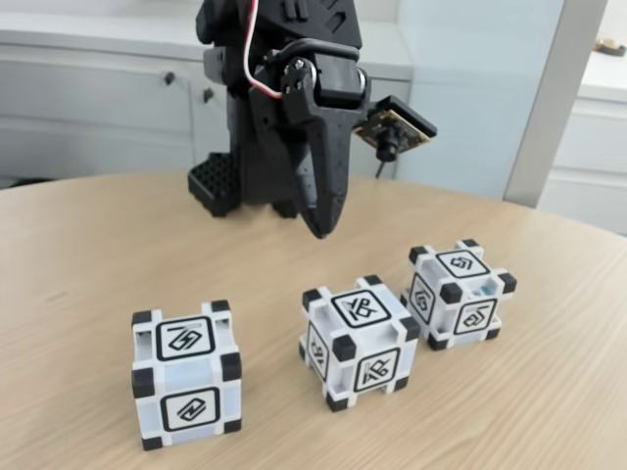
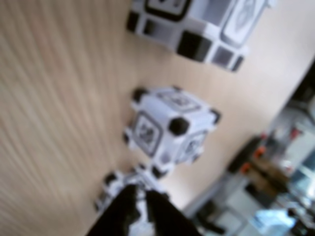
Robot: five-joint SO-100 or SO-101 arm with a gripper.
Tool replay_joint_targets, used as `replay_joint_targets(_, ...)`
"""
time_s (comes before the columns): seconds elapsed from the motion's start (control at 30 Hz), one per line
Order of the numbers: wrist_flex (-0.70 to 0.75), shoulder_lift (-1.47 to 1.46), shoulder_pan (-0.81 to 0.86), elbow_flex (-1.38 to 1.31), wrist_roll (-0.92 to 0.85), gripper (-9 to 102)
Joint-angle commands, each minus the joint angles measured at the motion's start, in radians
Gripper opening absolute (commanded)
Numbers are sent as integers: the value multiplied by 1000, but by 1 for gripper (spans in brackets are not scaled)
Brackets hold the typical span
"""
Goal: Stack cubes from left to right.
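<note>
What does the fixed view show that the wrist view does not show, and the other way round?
Fixed view alone: the arm's black body, the small camera on its wrist, white cabinets behind the table, and all three cubes standing apart in a row, unstacked. Wrist view alone: blurred clutter beyond the table edge. Both share the wooden table and the cubes: left cube, middle cube, right cube. Both also show the claw, hanging above the table and holding nothing; whether it is open I cannot tell.

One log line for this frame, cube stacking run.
stage: pre-grasp | gripper: above table behind cubes, holding nothing, jaws near closed | left cube, middle cube, right cube: apart on table, none stacked
</note>
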Motion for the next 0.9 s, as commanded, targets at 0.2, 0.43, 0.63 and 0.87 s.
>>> replay_joint_targets(0.2,-5,0,2,-14,155,0)
replay_joint_targets(0.43,-5,0,2,-14,153,0)
replay_joint_targets(0.63,-18,-12,5,-14,144,0)
replay_joint_targets(0.87,-21,-209,6,-124,127,0)
